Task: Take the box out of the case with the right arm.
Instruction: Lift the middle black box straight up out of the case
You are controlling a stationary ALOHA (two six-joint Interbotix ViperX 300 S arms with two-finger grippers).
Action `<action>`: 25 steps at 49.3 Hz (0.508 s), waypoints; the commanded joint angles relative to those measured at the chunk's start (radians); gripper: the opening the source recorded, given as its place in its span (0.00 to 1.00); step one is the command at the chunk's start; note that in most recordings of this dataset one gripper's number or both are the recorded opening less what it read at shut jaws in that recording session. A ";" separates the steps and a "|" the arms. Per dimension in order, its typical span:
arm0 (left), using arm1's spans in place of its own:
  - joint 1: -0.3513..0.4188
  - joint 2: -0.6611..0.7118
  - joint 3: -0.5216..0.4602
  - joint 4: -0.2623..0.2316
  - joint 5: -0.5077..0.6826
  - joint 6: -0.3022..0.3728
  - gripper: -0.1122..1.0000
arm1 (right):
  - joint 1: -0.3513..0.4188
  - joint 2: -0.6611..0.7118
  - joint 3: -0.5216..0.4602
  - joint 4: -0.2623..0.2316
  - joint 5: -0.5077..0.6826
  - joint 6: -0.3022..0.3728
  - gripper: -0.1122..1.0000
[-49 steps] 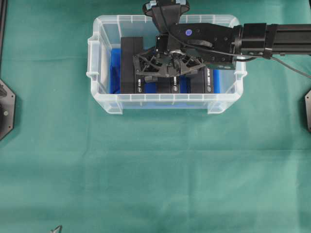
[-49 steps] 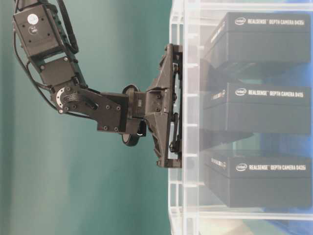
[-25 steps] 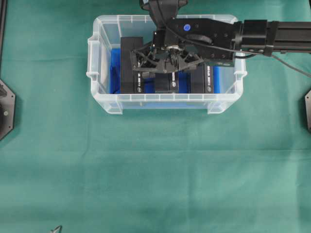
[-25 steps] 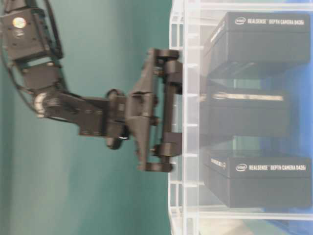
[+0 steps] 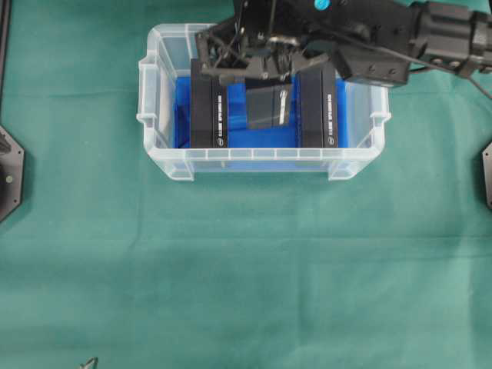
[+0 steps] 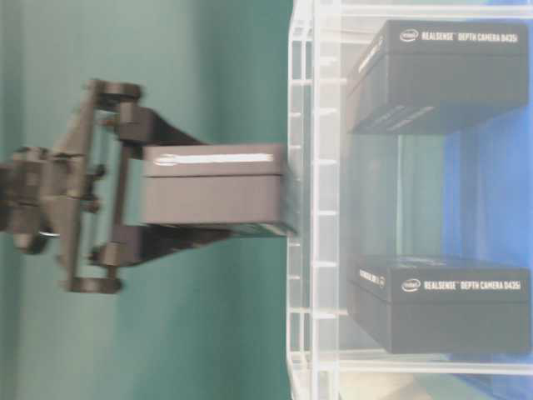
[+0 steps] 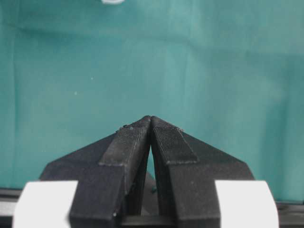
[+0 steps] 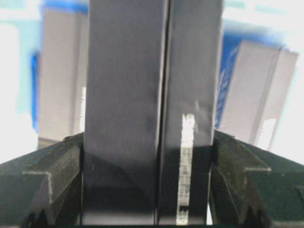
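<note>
The clear case (image 5: 157, 92) with its blue lining stands at the back of the green cloth. My right gripper (image 5: 261, 71), all black, is shut on a black box (image 5: 266, 106) and holds it by its two long sides. From the table-level view that box (image 6: 212, 185) hangs clear of the case rim (image 6: 304, 200). The right wrist view is filled by the box (image 8: 147, 95), with a finger (image 8: 54, 164) pressed on either flank. My left gripper (image 7: 151, 119) hangs shut over bare cloth with nothing in it.
Two more black boxes stay upright in the case, one on the left (image 5: 209, 104) and one on the right (image 5: 317, 108), with blue floor showing between them. Black mount plates sit at the left edge (image 5: 9, 173) and right edge (image 5: 487, 175).
My right gripper has risen from the case with the middle box in it and shifted toward the back wall. The slot between the other two boxes now shows blue. The left gripper is unchanged.
</note>
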 commanded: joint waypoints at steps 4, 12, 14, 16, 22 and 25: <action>-0.002 0.003 -0.023 0.003 -0.003 -0.002 0.12 | 0.020 -0.055 -0.110 -0.051 0.087 -0.002 0.70; -0.002 0.005 -0.023 0.003 -0.003 -0.002 0.12 | 0.040 -0.055 -0.163 -0.098 0.127 -0.002 0.70; -0.002 0.005 -0.023 0.003 -0.003 -0.002 0.12 | 0.041 -0.054 -0.167 -0.101 0.130 -0.002 0.70; -0.002 0.005 -0.023 0.003 -0.003 -0.002 0.12 | 0.043 -0.055 -0.169 -0.101 0.133 0.000 0.70; -0.002 0.003 -0.023 0.003 -0.003 -0.002 0.12 | 0.043 -0.055 -0.169 -0.103 0.133 0.000 0.70; -0.002 0.003 -0.021 0.003 -0.003 -0.002 0.12 | 0.044 -0.055 -0.169 -0.103 0.133 0.000 0.70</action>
